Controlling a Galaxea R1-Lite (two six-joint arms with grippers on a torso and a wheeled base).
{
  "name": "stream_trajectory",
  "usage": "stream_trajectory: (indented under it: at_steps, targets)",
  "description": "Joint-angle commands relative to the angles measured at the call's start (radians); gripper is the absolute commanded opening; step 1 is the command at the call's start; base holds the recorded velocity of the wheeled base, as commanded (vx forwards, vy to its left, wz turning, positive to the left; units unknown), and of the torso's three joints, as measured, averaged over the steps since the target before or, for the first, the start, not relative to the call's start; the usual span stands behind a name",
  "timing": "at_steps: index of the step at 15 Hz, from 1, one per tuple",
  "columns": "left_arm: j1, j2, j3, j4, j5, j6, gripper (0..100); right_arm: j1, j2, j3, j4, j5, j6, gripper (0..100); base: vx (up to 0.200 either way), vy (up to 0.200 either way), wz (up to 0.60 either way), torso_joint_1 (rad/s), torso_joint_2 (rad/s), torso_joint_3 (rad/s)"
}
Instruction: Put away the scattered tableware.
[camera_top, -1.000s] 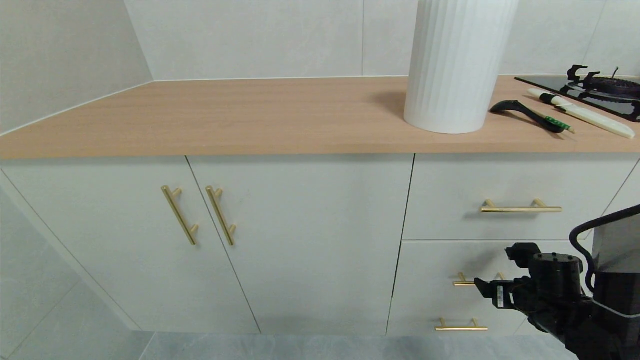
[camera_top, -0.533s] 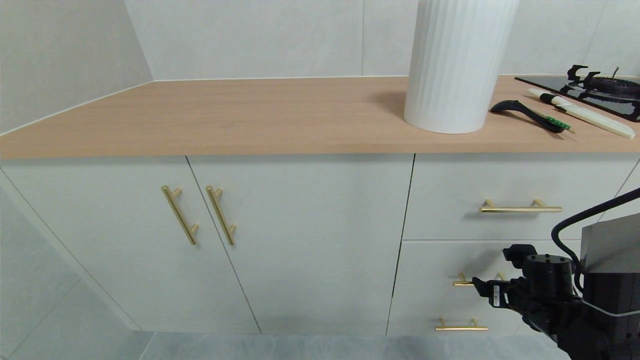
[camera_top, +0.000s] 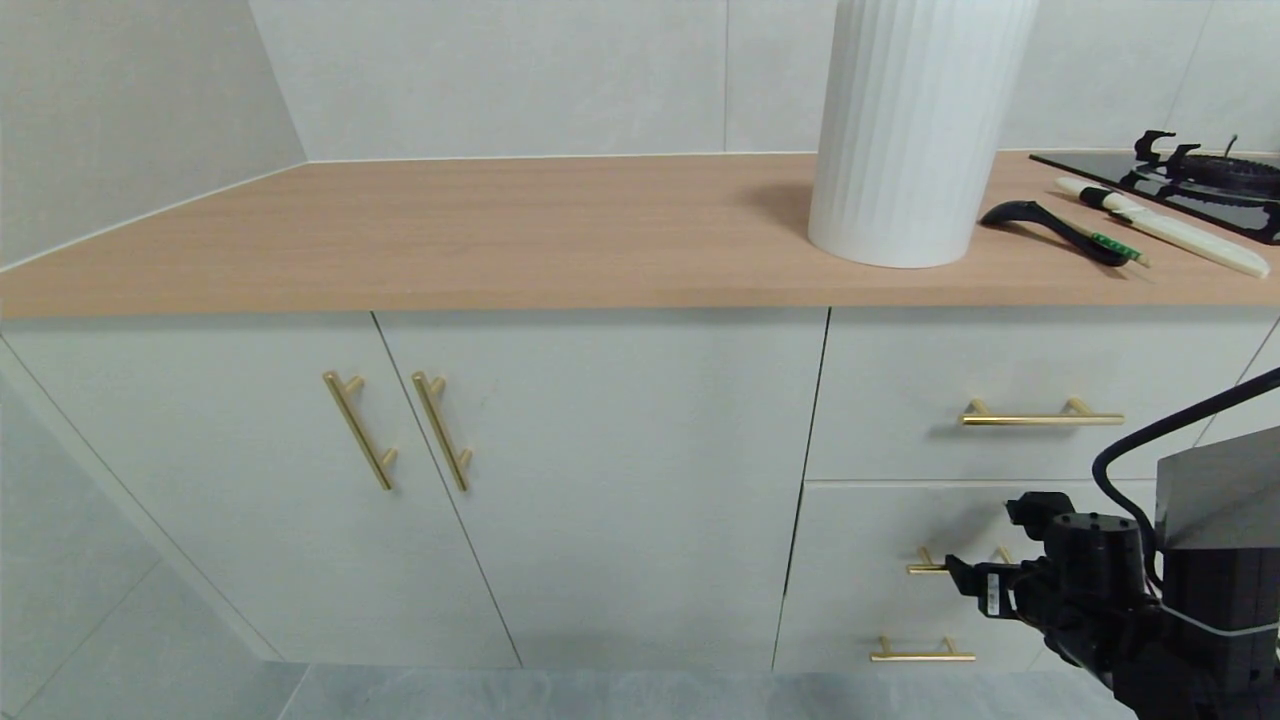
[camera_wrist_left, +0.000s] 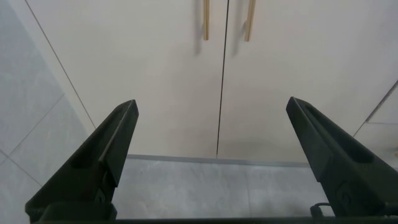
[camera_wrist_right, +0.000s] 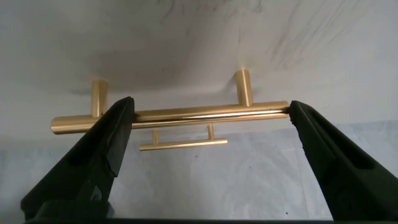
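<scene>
On the wooden counter (camera_top: 500, 230) at the right lie a black spoon (camera_top: 1050, 225), a small green-handled utensil (camera_top: 1118, 245) and a long white knife (camera_top: 1170, 228). My right gripper (camera_top: 1000, 545) hangs low in front of the middle drawer. It is open, and the drawer's gold handle (camera_wrist_right: 186, 116) runs just beyond my right gripper (camera_wrist_right: 209, 107), apart from the fingers. My left gripper (camera_wrist_left: 211, 104) is open and holds nothing, facing the double cabinet doors (camera_wrist_left: 224, 93) low down near the floor.
A tall white ribbed container (camera_top: 910, 130) stands on the counter beside the spoon. A black hob (camera_top: 1200, 180) is at the far right. The top drawer handle (camera_top: 1040, 415) and bottom drawer handle (camera_top: 922, 655) are gold bars. The double doors carry two gold handles (camera_top: 400, 430).
The right arm has shifted down a little. The things on the counter have not moved.
</scene>
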Motion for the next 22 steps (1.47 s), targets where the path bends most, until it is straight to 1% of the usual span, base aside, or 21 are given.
stream_trajectory:
  at_steps: [1, 2, 3, 5, 6, 7, 8, 9, 10, 11, 12, 14, 17, 18, 20, 22]
  targets:
    - [0.000, 0.001, 0.000, 0.000, 0.000, -0.001, 100, 0.002, -0.011, 0.018, 0.009, 0.001, -0.003, 100, 0.000, 0.000, 0.00, 0.000, 0.00, 0.000]
    - [0.000, 0.001, 0.000, 0.000, 0.000, -0.001, 100, 0.002, -0.011, 0.018, 0.009, 0.001, -0.003, 100, 0.000, 0.000, 0.00, 0.000, 0.00, 0.000]
    - [0.000, 0.001, 0.000, 0.000, 0.000, 0.001, 100, 0.006, -0.114, 0.052, 0.109, 0.010, -0.043, 100, 0.000, 0.000, 0.00, 0.000, 0.00, 0.000]
    - [0.000, 0.001, 0.000, 0.000, 0.000, 0.001, 100, 0.031, -0.334, 0.046, 0.399, 0.036, -0.049, 100, 0.000, 0.000, 0.00, 0.000, 0.00, 0.000]
    - [0.000, 0.001, 0.000, 0.000, 0.000, -0.001, 100, 0.042, -0.408, 0.038, 0.479, 0.043, -0.049, 100, 0.000, 0.000, 0.00, 0.000, 0.00, 0.000]
    - [0.000, 0.001, 0.000, 0.000, 0.000, -0.001, 100, 0.082, -0.627, -0.011, 0.746, 0.048, -0.049, 100, 0.000, 0.000, 0.00, 0.000, 0.00, 0.000]
    - [0.000, 0.001, 0.000, 0.000, 0.000, -0.001, 100, 0.100, -0.712, -0.038, 0.853, 0.048, -0.049, 100, 0.000, 0.000, 0.00, 0.000, 0.00, 0.000]
    - [0.000, 0.001, 0.000, 0.000, 0.000, -0.001, 100, 0.140, -0.925, -0.146, 1.189, 0.051, -0.045, 100, 0.000, 0.000, 0.00, 0.000, 0.00, 0.000]
    - [0.000, 0.001, 0.000, 0.000, 0.000, 0.001, 100, 0.169, -1.048, -0.232, 1.407, 0.062, -0.040, 100, 0.000, 0.000, 0.00, 0.000, 0.00, 0.000]
    - [0.000, 0.001, 0.000, 0.000, 0.000, -0.001, 100, 0.184, -1.124, -0.287, 1.525, 0.080, -0.031, 100, 0.000, 0.000, 0.00, 0.000, 0.00, 0.000]
    - [0.000, 0.001, 0.000, -0.002, 0.000, -0.001, 100, 0.197, -1.178, -0.316, 1.572, 0.089, -0.025, 100, 0.000, 0.000, 0.00, 0.000, 0.00, 0.000]
    - [0.000, 0.001, 0.000, 0.000, 0.000, -0.001, 100, 0.198, -1.200, -0.322, 1.569, 0.088, -0.025, 100, 0.000, 0.000, 0.00, 0.000, 0.00, 0.000]
    - [0.000, 0.001, 0.000, 0.000, 0.000, -0.001, 100, 0.198, -1.138, -0.299, 1.493, 0.089, 0.011, 100, 0.000, 0.000, 0.00, 0.000, 0.00, 0.000]
    - [0.000, 0.001, 0.000, 0.000, 0.000, -0.001, 100, 0.198, -1.100, -0.278, 1.451, 0.089, 0.014, 100, 0.000, 0.000, 0.00, 0.000, 0.00, 0.000]
    - [0.000, 0.001, 0.000, 0.000, 0.000, 0.001, 100, 0.198, -0.993, -0.218, 1.301, 0.086, 0.017, 100, 0.000, 0.000, 0.00, 0.000, 0.00, 0.000]
    - [0.000, 0.001, 0.000, 0.000, 0.000, -0.001, 100, 0.197, -0.891, -0.189, 1.181, 0.068, 0.067, 100, 0.000, 0.000, 0.00, 0.000, 0.00, 0.000]
